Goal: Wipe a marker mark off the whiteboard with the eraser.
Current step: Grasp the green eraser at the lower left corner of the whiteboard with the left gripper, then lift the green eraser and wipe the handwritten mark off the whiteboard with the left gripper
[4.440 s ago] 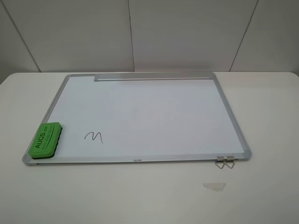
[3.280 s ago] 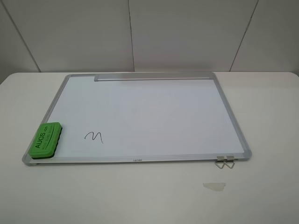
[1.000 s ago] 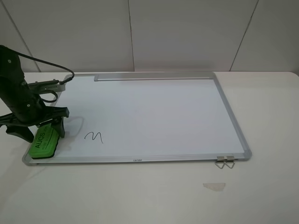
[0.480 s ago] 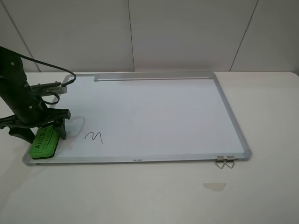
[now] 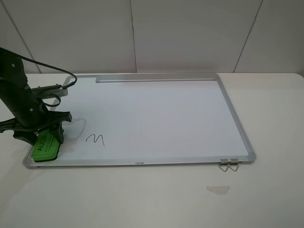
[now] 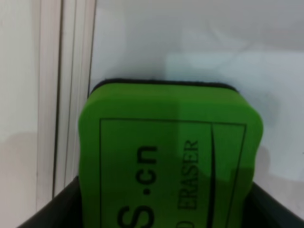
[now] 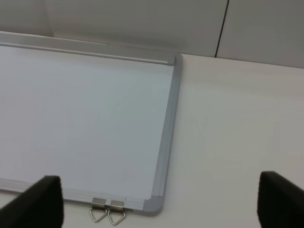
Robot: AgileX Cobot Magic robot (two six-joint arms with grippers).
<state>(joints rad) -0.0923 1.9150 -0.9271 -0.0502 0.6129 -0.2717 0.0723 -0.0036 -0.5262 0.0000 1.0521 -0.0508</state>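
The green eraser (image 5: 46, 145) lies on the near left corner of the whiteboard (image 5: 156, 114). My left gripper (image 5: 43, 136) is shut on the eraser, one black finger pressed against each long side. In the left wrist view the eraser (image 6: 171, 156) fills the frame, with the fingers (image 6: 52, 211) at its flanks and the whiteboard (image 6: 190, 42) beyond. The marker mark (image 5: 95, 139), a small black squiggle, sits just right of the eraser. My right gripper (image 7: 161, 204) is open over the table near the whiteboard (image 7: 85, 109) and its right corner. It is out of the exterior high view.
Two metal binder clips (image 5: 229, 166) hang off the board's near right edge; they show again as clips (image 7: 107, 213) in the right wrist view. A scrap of clear tape (image 5: 217, 189) lies on the white table (image 5: 275, 118). A grey tray strip (image 5: 156, 78) runs along the far edge.
The left gripper's fingers, spread around the eraser a second ago, have closed onto its sides. The eraser has turned slightly. The mark is unchanged.
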